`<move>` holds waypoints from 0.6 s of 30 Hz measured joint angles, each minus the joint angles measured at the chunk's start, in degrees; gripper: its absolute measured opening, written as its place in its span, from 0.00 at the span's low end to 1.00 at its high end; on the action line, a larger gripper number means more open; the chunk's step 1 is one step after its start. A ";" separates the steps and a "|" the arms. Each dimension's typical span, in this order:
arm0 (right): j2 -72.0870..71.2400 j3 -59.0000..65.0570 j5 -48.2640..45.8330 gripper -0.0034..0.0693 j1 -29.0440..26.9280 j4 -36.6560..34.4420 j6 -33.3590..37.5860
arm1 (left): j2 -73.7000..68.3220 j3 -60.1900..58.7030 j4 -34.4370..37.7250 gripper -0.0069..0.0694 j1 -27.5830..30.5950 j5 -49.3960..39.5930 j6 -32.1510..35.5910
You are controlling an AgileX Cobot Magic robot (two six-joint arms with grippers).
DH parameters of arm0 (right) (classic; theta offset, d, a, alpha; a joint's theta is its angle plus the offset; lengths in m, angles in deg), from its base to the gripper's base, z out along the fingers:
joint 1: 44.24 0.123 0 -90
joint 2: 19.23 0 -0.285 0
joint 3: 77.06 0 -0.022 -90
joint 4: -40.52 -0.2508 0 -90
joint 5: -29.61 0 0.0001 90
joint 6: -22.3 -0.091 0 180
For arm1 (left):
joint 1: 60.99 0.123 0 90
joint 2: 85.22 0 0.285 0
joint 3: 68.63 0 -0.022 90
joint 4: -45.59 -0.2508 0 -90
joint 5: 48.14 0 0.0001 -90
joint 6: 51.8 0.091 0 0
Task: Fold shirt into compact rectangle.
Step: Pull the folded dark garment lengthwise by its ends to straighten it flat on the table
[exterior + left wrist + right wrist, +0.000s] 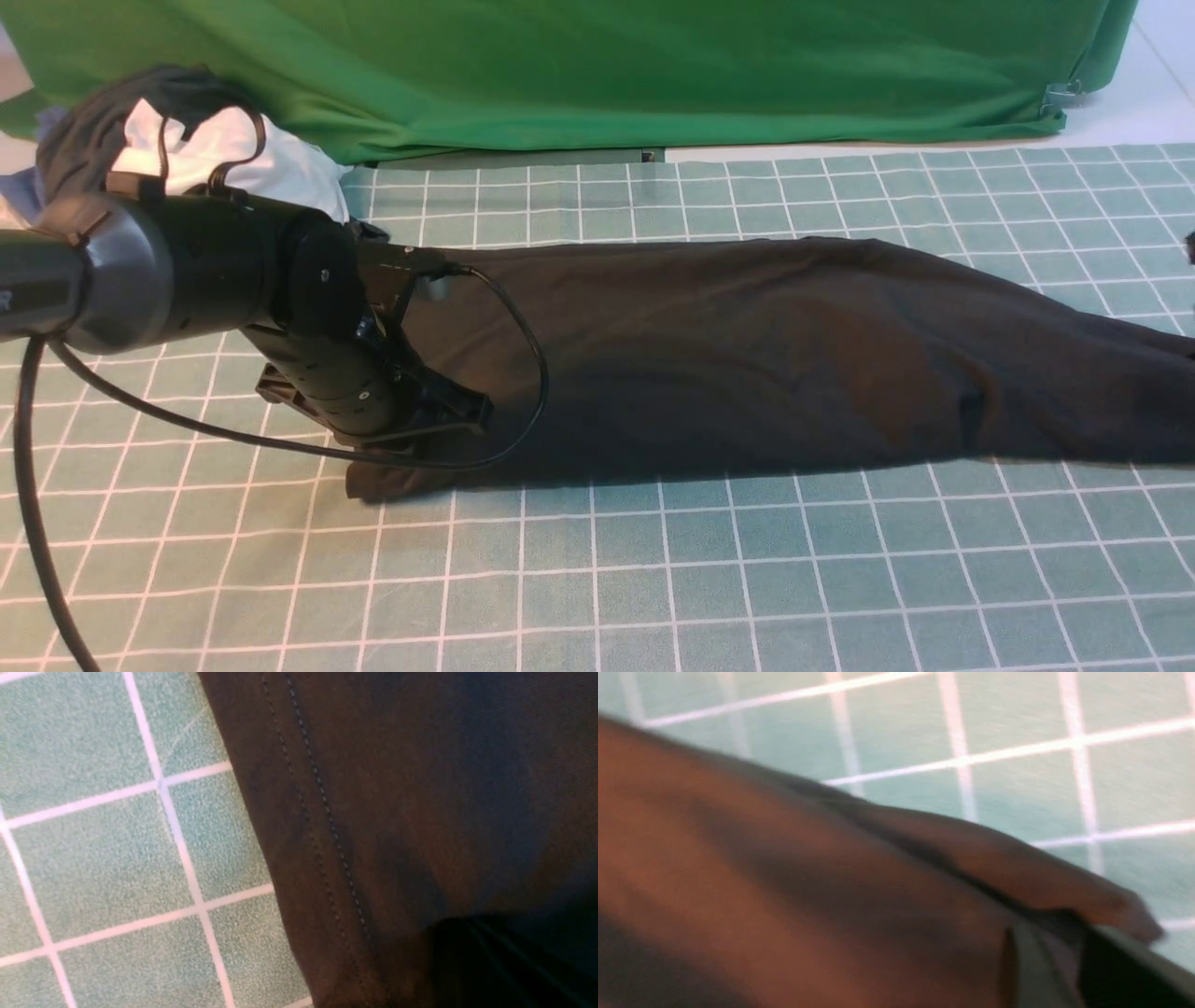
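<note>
shirt (747,355) lies as a long dark band across the green checked mat (653,579), running from the left arm to the right edge of the front view; left gripper (462,411) sits low on the band's left end, clenched, though whether cloth is caught between the jaws cannot be told; its wrist view shows a double-stitched hem flat on the mat; right gripper (1069,970) is only a blurred shape beside a raised fold, released or grasping cannot be told; heap of garments (187,140) lies far left, before a green backdrop (607,65)
</note>
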 joint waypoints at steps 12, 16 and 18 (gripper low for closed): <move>6.23 -0.01 -0.73 0.59 1.46 1.64 1.44 | 0.00 0.00 -0.07 0.10 0.00 0.07 -0.06; 6.29 -0.01 -1.07 0.38 1.46 2.45 1.49 | 0.00 0.00 -0.07 0.10 0.00 0.11 -0.09; 6.29 -0.01 -1.12 0.23 1.46 2.66 1.61 | 0.00 0.00 -0.07 0.10 0.00 0.20 -0.09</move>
